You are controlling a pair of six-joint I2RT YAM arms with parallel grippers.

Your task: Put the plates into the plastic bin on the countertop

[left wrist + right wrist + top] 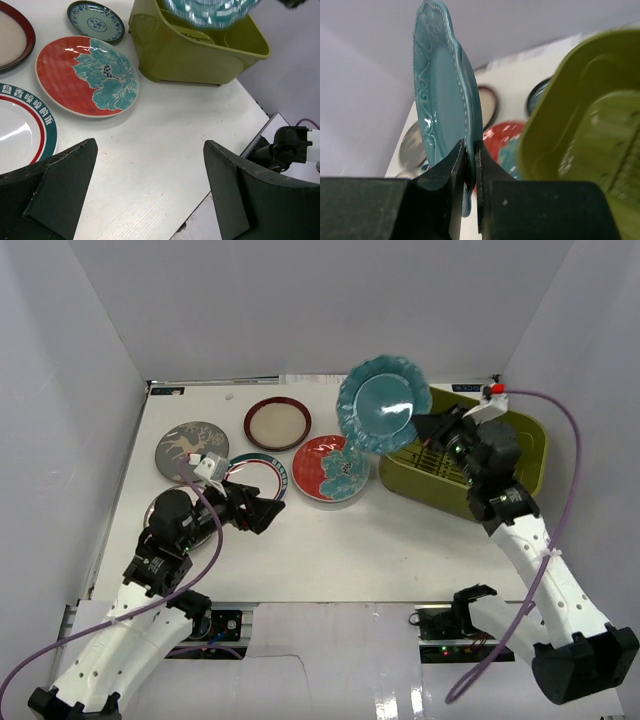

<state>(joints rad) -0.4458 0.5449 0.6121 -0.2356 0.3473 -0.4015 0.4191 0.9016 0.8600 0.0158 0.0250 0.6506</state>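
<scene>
teal scalloped plate (385, 405): I hold it in the air, tilted at a slant. It hangs over the left end of the bin, its glazed face turned up and to the front.
right gripper (469, 162): my fingers (447, 172) are pinched to a thin slit on the plate's lower rim, one on the face and one on the back. They touch nothing else.
bin (533, 445): olive green with a slotted floor, it sits at the right rear of the countertop, directly under my right wrist.
countertop (350, 550): white and flat, with white walls around it.
floral plate (330, 468): red and teal, it lies flat just left of the bin with a strip of bare top between them.
small teal-rimmed plate (96, 21): lies flat behind the floral plate, near the bin's left wall.
cream plate (277, 424): dark red rim, flat, behind and to the left of the floral plate.
striped-rim plate (262, 472): lies flat just left of the floral plate. I cannot tell whether the rims touch.
deer plate (190, 448): grey and flat, furthest left, well apart from the bin.
left gripper (150, 145): my fingers are spread wide and hold nothing. They hang above bare countertop in front of the striped-rim plate.
</scene>
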